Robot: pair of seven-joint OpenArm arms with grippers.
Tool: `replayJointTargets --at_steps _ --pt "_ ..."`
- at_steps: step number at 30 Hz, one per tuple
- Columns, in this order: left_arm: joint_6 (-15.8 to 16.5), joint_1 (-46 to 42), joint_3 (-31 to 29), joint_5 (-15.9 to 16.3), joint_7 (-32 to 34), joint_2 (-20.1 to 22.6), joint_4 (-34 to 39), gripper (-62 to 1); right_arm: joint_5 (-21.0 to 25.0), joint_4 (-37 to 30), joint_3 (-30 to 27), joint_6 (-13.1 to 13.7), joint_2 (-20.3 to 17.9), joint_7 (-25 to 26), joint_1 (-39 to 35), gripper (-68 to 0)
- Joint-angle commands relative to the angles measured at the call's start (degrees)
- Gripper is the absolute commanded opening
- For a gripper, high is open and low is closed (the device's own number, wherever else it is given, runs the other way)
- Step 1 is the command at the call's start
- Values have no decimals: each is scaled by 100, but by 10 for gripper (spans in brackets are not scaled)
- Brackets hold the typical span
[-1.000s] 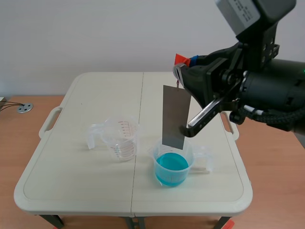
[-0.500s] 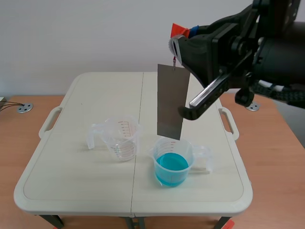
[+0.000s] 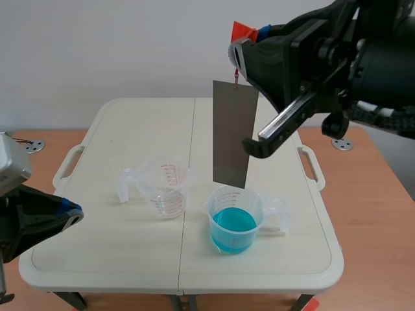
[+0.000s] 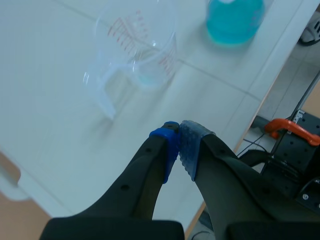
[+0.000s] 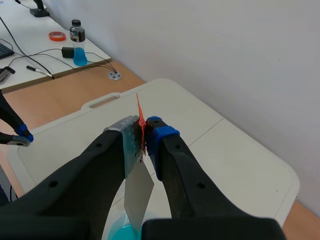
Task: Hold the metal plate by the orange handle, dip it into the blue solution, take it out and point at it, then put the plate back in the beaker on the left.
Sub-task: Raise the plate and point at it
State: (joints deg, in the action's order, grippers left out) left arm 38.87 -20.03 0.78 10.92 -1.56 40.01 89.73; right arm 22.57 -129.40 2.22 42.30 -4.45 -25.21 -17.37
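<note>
The grey metal plate [image 3: 232, 133] hangs upright above the beaker of blue solution [image 3: 235, 223], its lower edge just over the rim. My right gripper [image 3: 241, 50] is raised high and shut on the plate's orange handle [image 3: 243, 28]; the right wrist view shows the orange handle [image 5: 140, 120] pinched between the pads and the plate [image 5: 138, 195] dangling below. The empty clear beaker [image 3: 167, 188] stands left of the blue one. My left gripper [image 3: 70, 212] is low at the table's front left, shut on nothing; in its wrist view the left gripper [image 4: 179, 142] points toward the clear beaker [image 4: 140, 52].
The white folding table [image 3: 117, 129] has handles on both sides and a seam down its middle. A wooden desk top surrounds it. In the right wrist view a desk with a bottle [image 5: 77, 44], tape roll and cables lies beyond the table.
My right gripper has lifted the plate up out of the blue beaker. My left arm has come into the scene view at the lower left.
</note>
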Motion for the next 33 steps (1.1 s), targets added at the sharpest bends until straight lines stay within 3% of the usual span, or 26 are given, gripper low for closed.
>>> replayJointTargets --at_steps 1,21,33 --pt "96 153 70 42 50 -57 70 -575 96 -105 -37 42 -15 63 2 -660" --pt "101 1788 1685 39 -848 -1237 -107 -575 109 -105 -37 42 -13 46 2 -660" --pt "101 2347 1945 35 -940 -1694 -557 -575 153 -105 -37 42 -13 48 4 -660"
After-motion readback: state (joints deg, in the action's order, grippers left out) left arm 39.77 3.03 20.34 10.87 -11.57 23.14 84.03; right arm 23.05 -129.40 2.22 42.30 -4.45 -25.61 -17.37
